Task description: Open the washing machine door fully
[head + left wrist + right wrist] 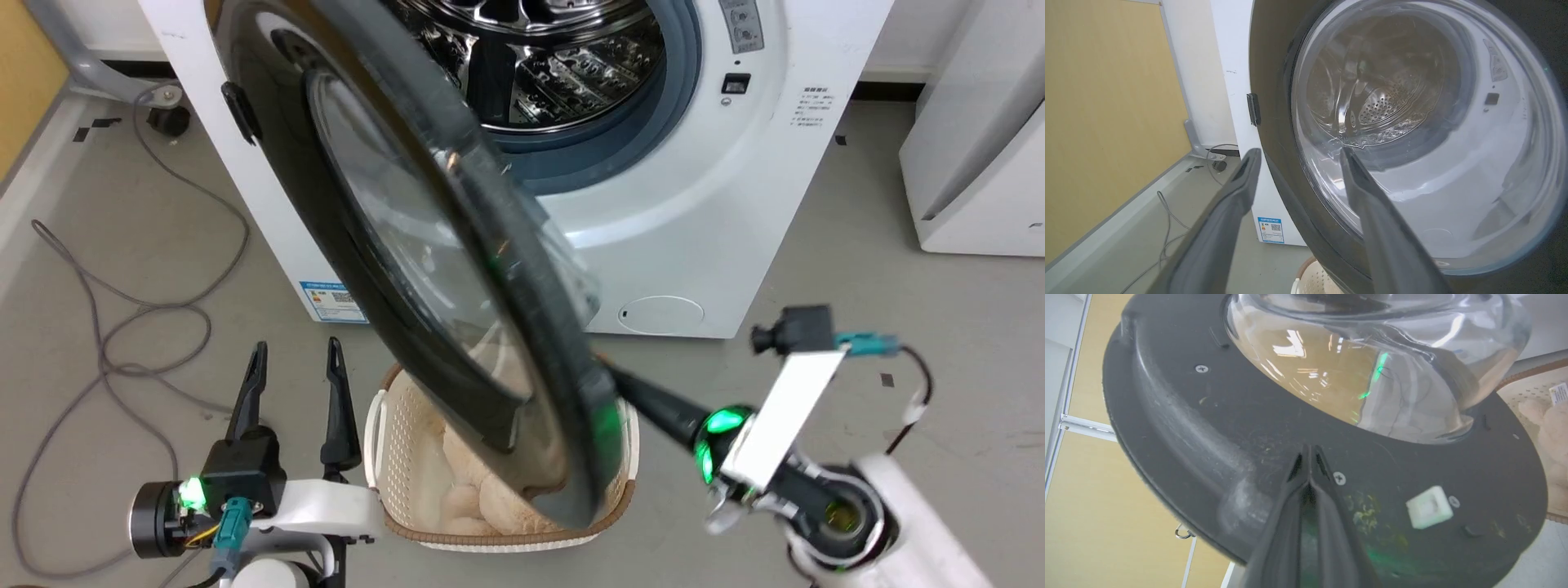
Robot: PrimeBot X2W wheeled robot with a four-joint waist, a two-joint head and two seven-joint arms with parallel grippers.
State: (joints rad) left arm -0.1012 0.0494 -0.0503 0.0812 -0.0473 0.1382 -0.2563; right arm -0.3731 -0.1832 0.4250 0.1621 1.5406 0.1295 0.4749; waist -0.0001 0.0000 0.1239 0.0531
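The washing machine door hangs about half open over the laundry basket; right end effector, pinched closed on nothing, only pushes the inner rim, so it could skid off; left end effector, spread wide and empty, looks parked in the swing path.

From my console I count one washing machine, one washing machine door, one laundry basket, one blue label sticker, one round flap, one other white appliance, two grippers (the left gripper and the right gripper), and three screws on the door's inner rim.
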